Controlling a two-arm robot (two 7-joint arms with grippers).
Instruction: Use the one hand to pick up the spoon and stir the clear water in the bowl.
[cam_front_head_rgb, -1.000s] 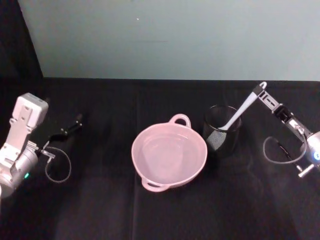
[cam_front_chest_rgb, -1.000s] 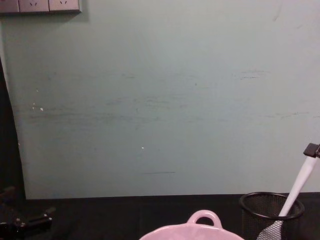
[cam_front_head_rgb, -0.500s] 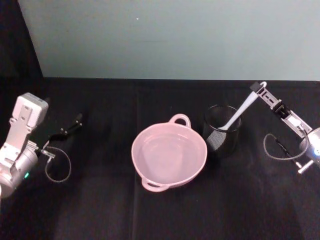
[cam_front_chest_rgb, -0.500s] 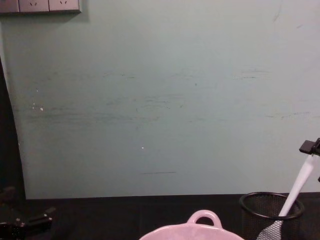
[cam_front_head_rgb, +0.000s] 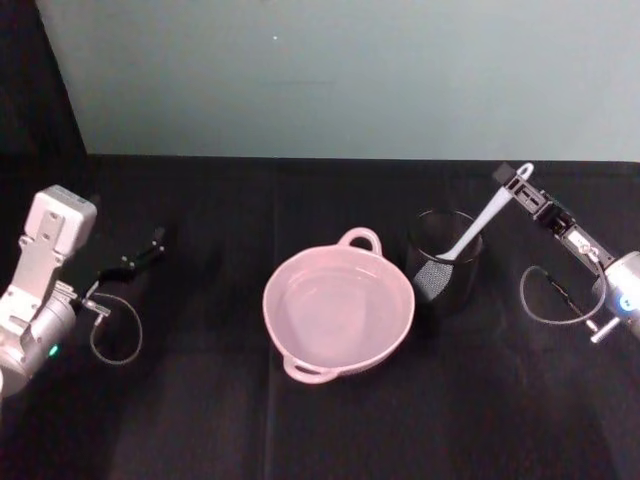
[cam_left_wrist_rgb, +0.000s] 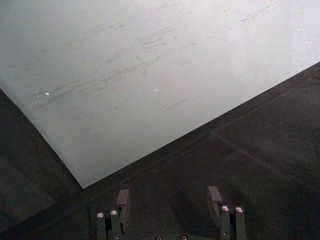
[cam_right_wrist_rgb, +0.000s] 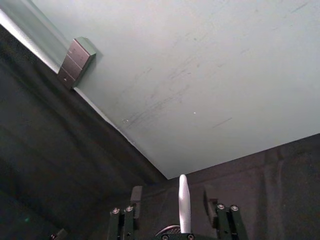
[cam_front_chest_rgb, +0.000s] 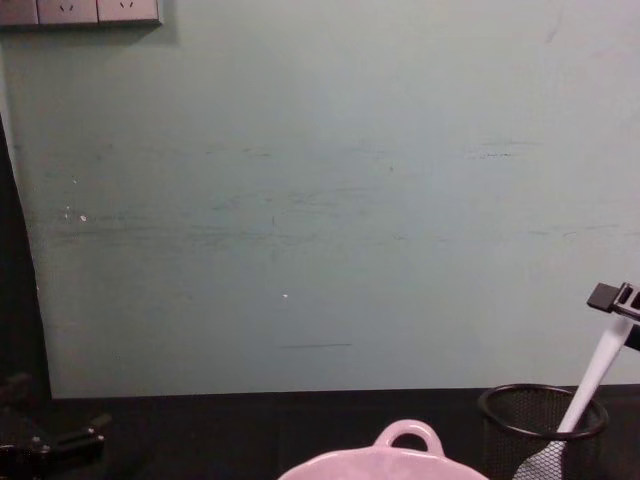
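The pale pink bowl (cam_front_head_rgb: 285, 285) holds clear water at the table's middle; its loop handle (cam_front_chest_rgb: 408, 436) shows in the chest view. The white spoon (cam_front_head_rgb: 478, 222) leans in the black mesh cup (cam_front_head_rgb: 446, 264), paddle head down. My right gripper (cam_front_head_rgb: 512, 176) is at the handle's top end. In the right wrist view the right gripper (cam_right_wrist_rgb: 172, 191) stands open, with the spoon handle (cam_right_wrist_rgb: 183, 202) in the gap and clear of both fingers. My left gripper (cam_left_wrist_rgb: 168, 197) is open and empty, parked at the far left of the table (cam_front_head_rgb: 148, 247).
The mesh cup (cam_front_chest_rgb: 541, 425) stands right beside the bowl, on its right. A grey cable loop (cam_front_head_rgb: 548, 297) lies by the right arm, another (cam_front_head_rgb: 115, 335) by the left. A pale green wall (cam_front_chest_rgb: 320, 200) closes the back of the black table.
My right gripper has shifted a little left along the spoon's handle end. The spoon still leans in the cup. The left arm has not moved.
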